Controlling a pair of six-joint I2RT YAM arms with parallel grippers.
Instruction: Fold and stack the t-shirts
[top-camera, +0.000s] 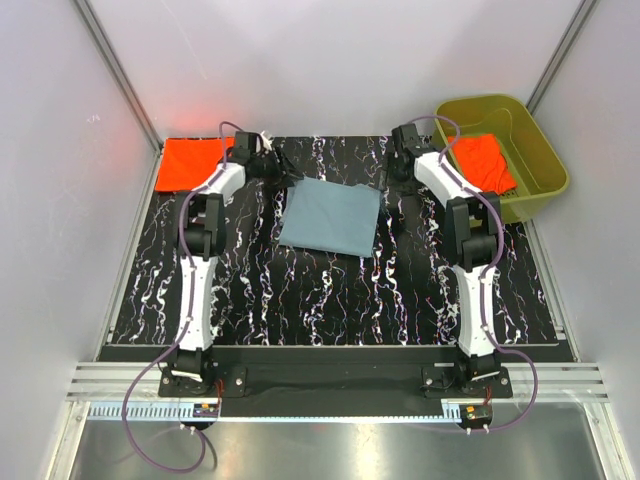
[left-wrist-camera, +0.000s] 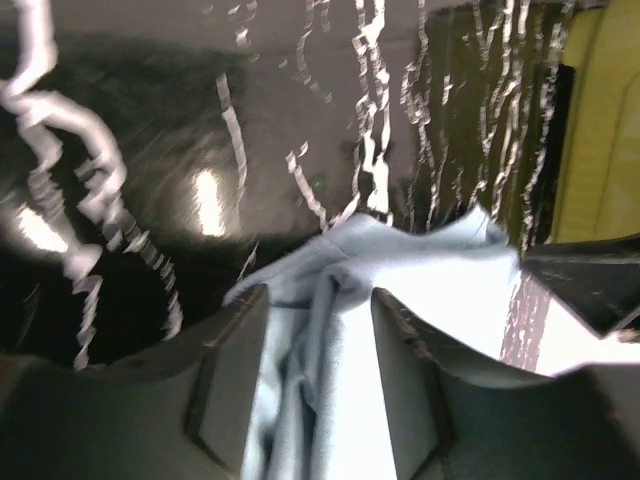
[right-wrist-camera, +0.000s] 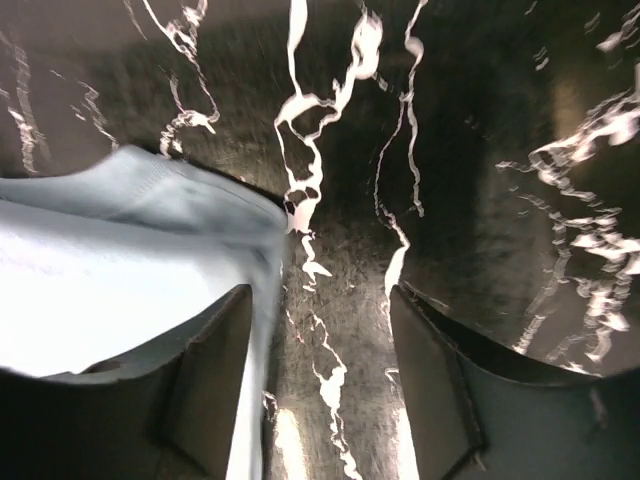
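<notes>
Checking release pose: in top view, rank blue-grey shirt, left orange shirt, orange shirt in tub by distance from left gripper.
1. Blue-grey shirt: centre, corner at the left gripper.
2. Left orange shirt: back-left corner.
3. Right orange shirt: in the tub, back right.

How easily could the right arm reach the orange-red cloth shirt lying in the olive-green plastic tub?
Probably yes: the orange-red cloth shirt lies uncovered in the open-topped olive-green plastic tub, just beside the right arm, and the right hand is open, holding nothing.

An overhead camera looks down from behind; both wrist cameras sit close over the blue-grey shirt (top-camera: 330, 217).
</notes>
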